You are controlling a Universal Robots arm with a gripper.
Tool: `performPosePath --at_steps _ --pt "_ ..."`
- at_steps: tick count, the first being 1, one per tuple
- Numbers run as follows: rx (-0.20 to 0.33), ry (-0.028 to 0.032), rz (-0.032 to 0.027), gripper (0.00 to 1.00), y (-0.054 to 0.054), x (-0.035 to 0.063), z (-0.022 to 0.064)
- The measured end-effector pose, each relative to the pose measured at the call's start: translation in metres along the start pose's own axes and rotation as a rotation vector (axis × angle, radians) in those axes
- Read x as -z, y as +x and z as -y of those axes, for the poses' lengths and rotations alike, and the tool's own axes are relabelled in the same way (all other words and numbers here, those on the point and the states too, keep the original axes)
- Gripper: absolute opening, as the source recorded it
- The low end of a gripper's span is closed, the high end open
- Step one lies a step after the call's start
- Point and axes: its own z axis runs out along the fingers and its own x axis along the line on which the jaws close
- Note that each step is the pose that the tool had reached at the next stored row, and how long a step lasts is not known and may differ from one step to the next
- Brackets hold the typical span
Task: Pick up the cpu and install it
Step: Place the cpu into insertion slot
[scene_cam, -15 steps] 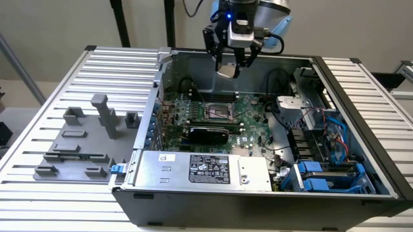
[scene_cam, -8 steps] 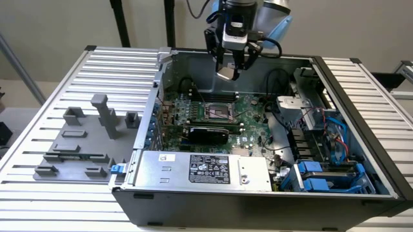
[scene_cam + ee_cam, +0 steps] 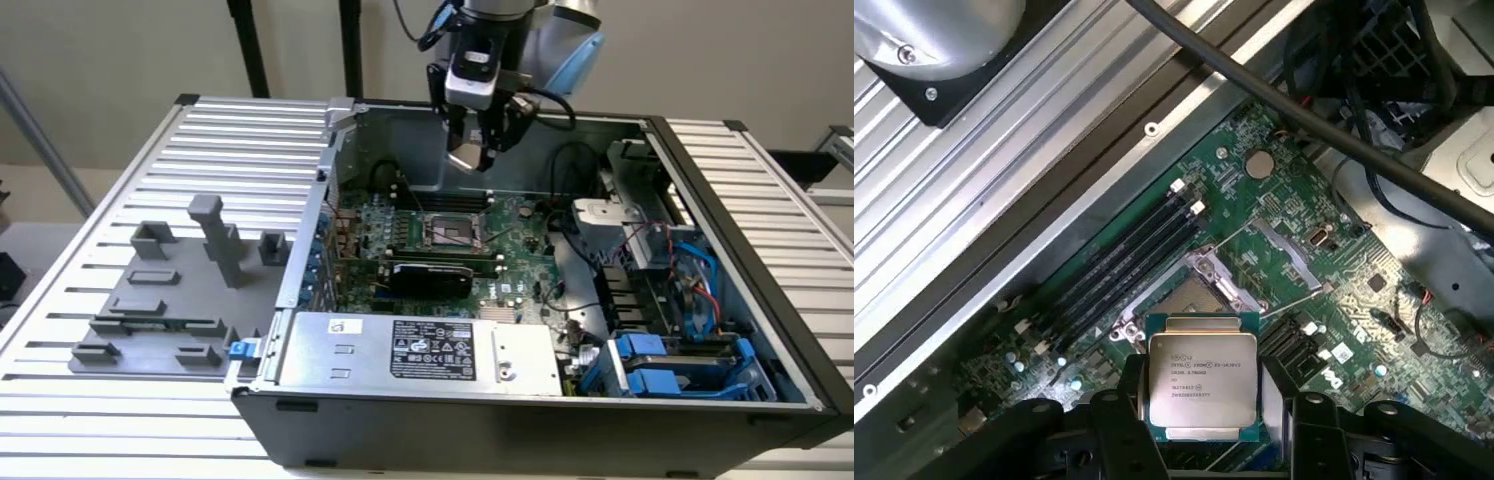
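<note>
Far out to the exterior view's left of the gripper, grey plastic blocks are seen standing on a slatted metal table. Closer in on that side, an open computer case is laid on the table with its open side up. A silver power supply is set along the case's near edge, well below the gripper and towards the camera. A green circuit board is exposed inside the case. The metal-framed socket on it is found below the gripper, slightly to the exterior view's left, with open air between the two. A black card is mounted just on the camera side of the socket.

The gripper is pointed downward over the far part of the case, and the cpu is clamped in it. In the wrist view the cpu is shown with its silvery printed top facing the camera and a dark finger set against each of two opposite edges, so the gripper is closed on the chip, which hangs clear of the board. The socket is seen underneath, just past the cpu's edge. Black memory slots are lined up beside the socket, and a coin battery is seated farther along the board. A thick black cable is strung between camera and board.

To the exterior view's right of the gripper, loose wires are looped inside the case, and blue drive holders are fitted at its near corner, well apart from the gripper.
</note>
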Motion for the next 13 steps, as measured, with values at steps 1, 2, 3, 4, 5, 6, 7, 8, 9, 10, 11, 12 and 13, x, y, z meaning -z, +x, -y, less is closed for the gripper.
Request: performPosePath --at_steps 1,2,3,4,5,6,7,8,9,10,11,12,13 --pt "-0.019 -0.0002 0.0003 0.55 0.000 -0.0010 0.0000" --pt "-0.037 -0.0003 0.0007 0.55 0.000 -0.0021 0.0000" --pt "-0.054 -0.0007 0.0013 0.55 0.000 -0.0033 0.0001" --pt "-0.070 -0.0010 0.0018 0.55 0.000 -0.0045 0.0001" --pt "-0.084 -0.0011 0.0024 0.55 0.000 -0.0057 0.0001" --pt "-0.097 -0.0012 0.0030 0.55 0.000 -0.0071 0.0001" --pt "-0.109 -0.0014 0.0036 0.55 0.000 -0.0085 0.0002" --pt "-0.119 -0.0014 0.0046 0.55 0.000 -0.0103 0.0003" --pt "-0.126 -0.0015 0.0055 0.55 0.000 -0.0121 0.0005" --pt "-0.134 -0.0015 0.0064 0.55 0.000 -0.0139 0.0007" --pt "-0.142 -0.0016 0.0073 0.55 0.000 -0.0156 0.0009" --pt "-0.151 -0.0020 0.0079 0.55 0.000 -0.0175 0.0009" --pt "-0.160 -0.0020 0.0085 0.55 0.000 -0.0193 0.0010"
